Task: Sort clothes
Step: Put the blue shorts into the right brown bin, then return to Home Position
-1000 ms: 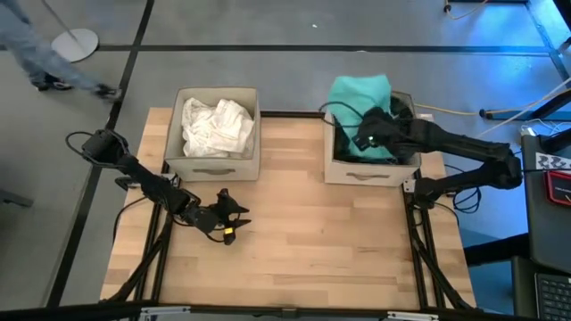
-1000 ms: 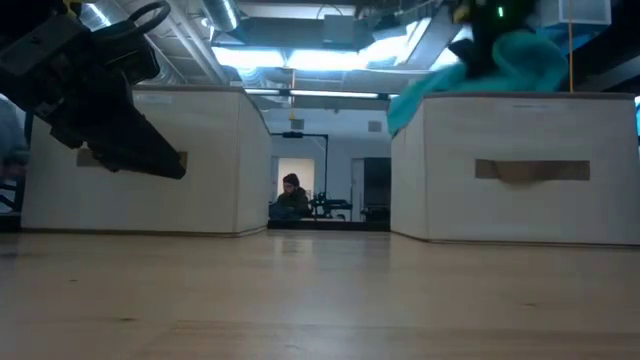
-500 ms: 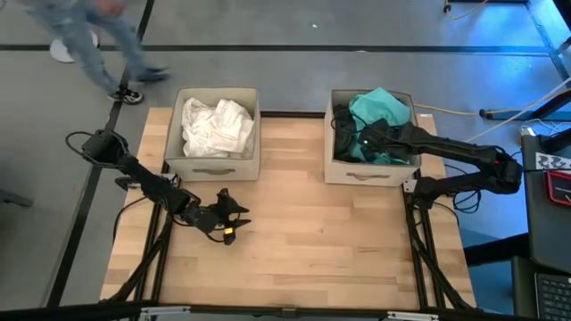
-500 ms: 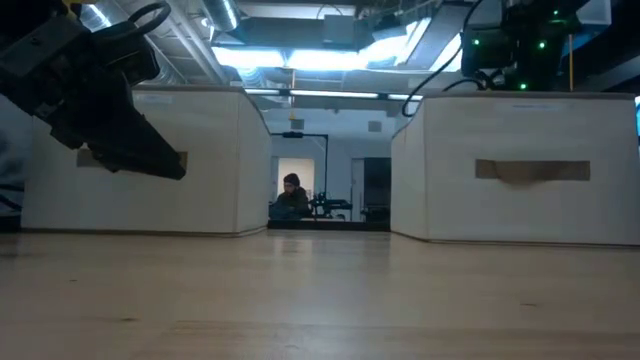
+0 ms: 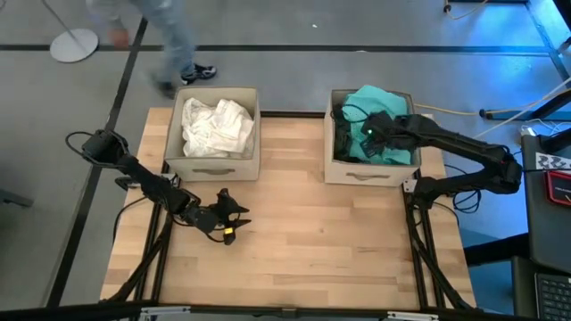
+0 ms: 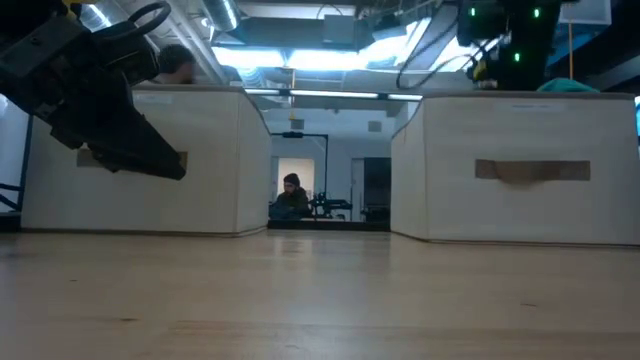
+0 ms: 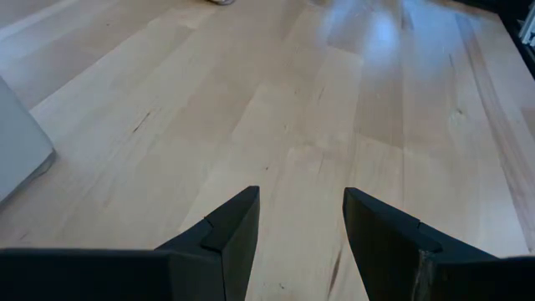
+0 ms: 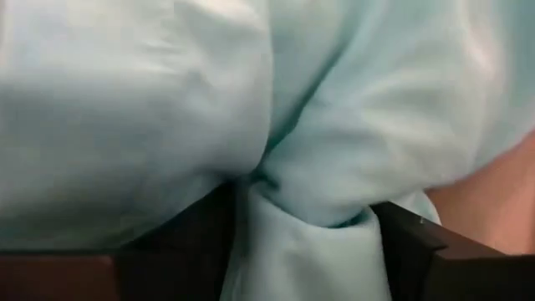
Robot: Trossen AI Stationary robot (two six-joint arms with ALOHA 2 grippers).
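Crumpled white clothes (image 5: 215,125) fill the left beige box (image 5: 211,165), while a bunched teal garment (image 5: 379,111) lies piled in the right beige box (image 5: 370,171) over dark fabric (image 5: 350,141), possibly the grey or green garment.

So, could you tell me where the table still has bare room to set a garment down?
The table is bare in front of both boxes and in the strip between them. The left gripper hovers open over the front left part. Both boxes are crowded: white clothes fill the left one; the teal garment and the right gripper, which is letting go of it, fill the right.
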